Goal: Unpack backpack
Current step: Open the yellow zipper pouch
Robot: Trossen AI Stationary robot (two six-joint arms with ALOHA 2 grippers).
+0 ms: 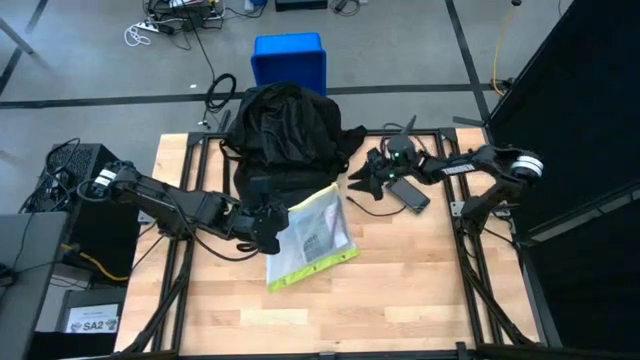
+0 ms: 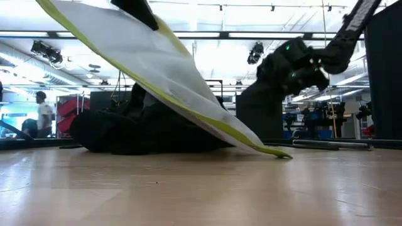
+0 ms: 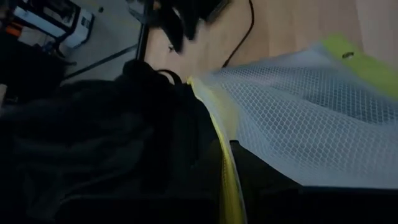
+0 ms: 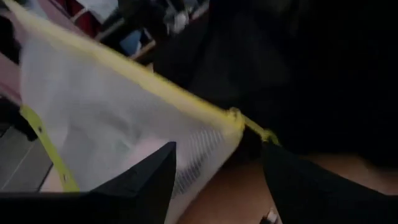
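At the table's far edge the backpack (image 1: 285, 130) lay slumped, a yellow-trimmed mesh pouch (image 1: 312, 237) already drawn out, pinched in the shut left gripper (image 1: 266, 228). The right gripper (image 1: 385, 172), fingers parted, hovered beside the pack, apparently empty. Contents probably remained inside; bare tabletop (image 1: 400, 290) stretched nearer.

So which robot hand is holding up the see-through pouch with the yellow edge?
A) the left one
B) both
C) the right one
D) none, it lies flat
A: the left gripper is shut on the mesh pouch, lifting one edge off the table, while the right gripper stands open beside the backpack.
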